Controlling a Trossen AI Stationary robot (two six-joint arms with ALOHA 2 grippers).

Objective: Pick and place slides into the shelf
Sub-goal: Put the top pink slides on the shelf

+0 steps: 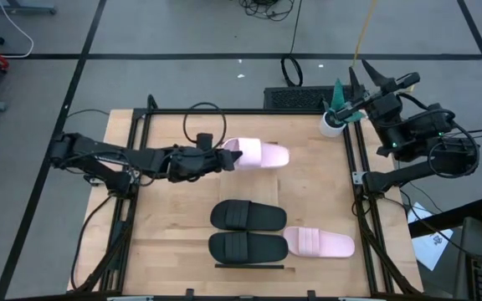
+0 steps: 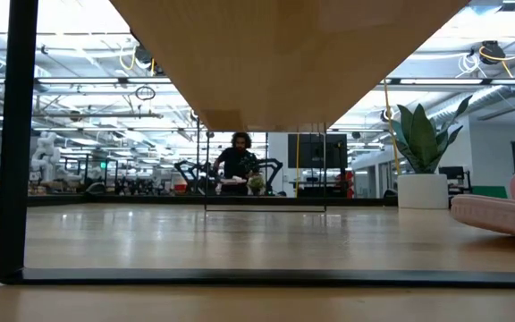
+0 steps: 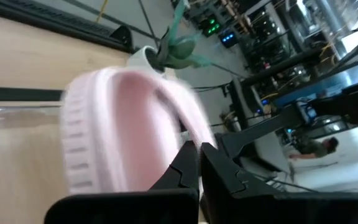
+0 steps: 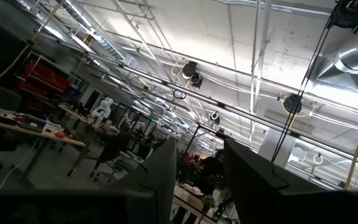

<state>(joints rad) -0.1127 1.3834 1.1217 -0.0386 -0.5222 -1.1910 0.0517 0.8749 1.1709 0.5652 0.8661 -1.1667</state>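
My left gripper point(image 1: 224, 157) reaches in from the table's left and is shut on a light pink slide point(image 1: 262, 155) at the table's far middle. The slide also shows in the left wrist view point(image 3: 123, 130). Two black slides point(image 1: 248, 215) point(image 1: 248, 246) lie side by side on the shelf. The shelf's near dark edge point(image 1: 249, 267) shows in the high view, and its wooden underside point(image 2: 284, 54) fills the top of the low view. The second pink slide point(image 1: 319, 243) lies to the right of the nearer black one and shows in the low view point(image 2: 508, 210). My right gripper point(image 1: 366, 75) is open and empty, raised past the table's far right corner. My left gripper pinches the pink slide's strap at its edge point(image 3: 191, 134) between its two fingers, at the slide's left end. The fingers come in about level from the table's left, along the slide. The slide does not show on the tabletop in the low view, so it is held off the table.
A green plant in a white pot point(image 1: 335, 117) stands at the table's far right corner and shows in the low view point(image 2: 423, 161). Dark frame rails point(image 1: 136, 192) point(image 1: 360, 192) run along the table's left and right sides. A person point(image 2: 238, 161) sits far beyond the table.
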